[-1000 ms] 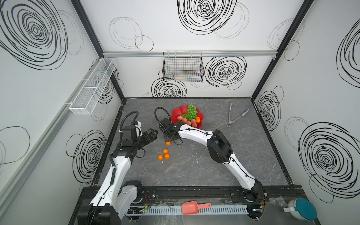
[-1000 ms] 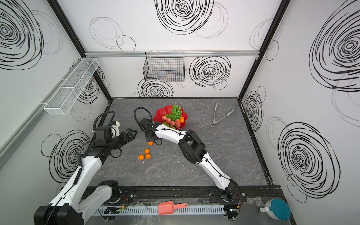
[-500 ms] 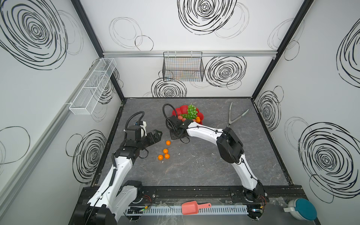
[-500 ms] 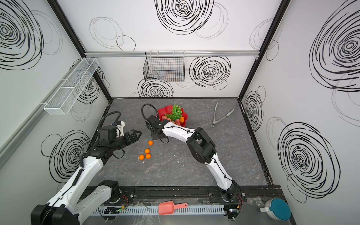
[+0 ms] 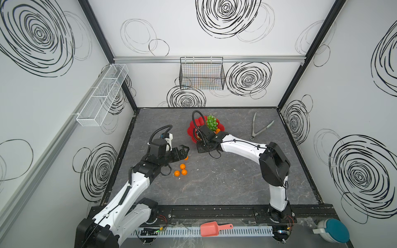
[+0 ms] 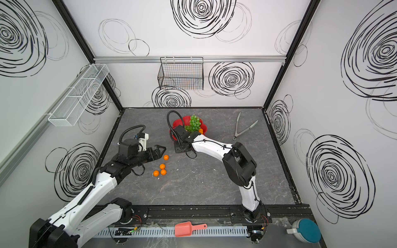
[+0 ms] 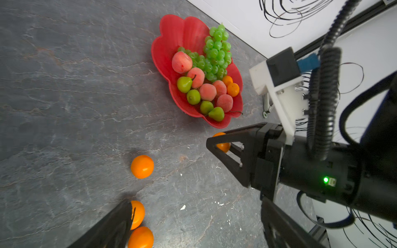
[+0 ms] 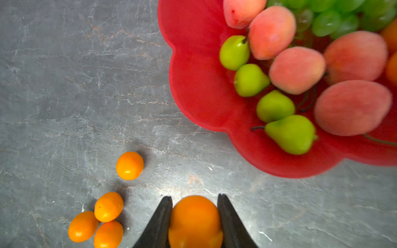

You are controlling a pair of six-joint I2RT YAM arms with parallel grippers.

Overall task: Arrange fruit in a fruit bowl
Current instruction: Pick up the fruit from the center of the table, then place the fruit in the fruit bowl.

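Observation:
The red fruit bowl (image 5: 191, 129) (image 6: 176, 123) (image 7: 174, 32) (image 8: 193, 70) stands at the back of the table, holding green grapes (image 5: 211, 122) (image 7: 217, 53), peaches (image 7: 181, 62) and pears (image 8: 292, 134). My right gripper (image 8: 194, 198) (image 7: 211, 143) is shut on a tangerine (image 8: 194, 221) (image 7: 223, 146), just in front of the bowl's rim and above the table. Several loose tangerines (image 5: 182, 166) (image 6: 162, 166) (image 8: 129, 165) lie on the table to its left. My left gripper (image 5: 185, 150) (image 6: 161, 150) (image 7: 193, 227) hangs open over them, nothing between its fingers (image 7: 116, 223).
Metal tongs (image 5: 261, 128) lie at the back right of the table. A black wire basket (image 5: 202, 74) hangs on the back wall and a white mesh shelf (image 5: 103, 94) on the left wall. A pink scoop (image 5: 214, 228) lies beyond the front rail.
My right gripper has drawn back from the loose tangerines toward the bowl with a tangerine in it. My left gripper has moved right, over the loose tangerines.

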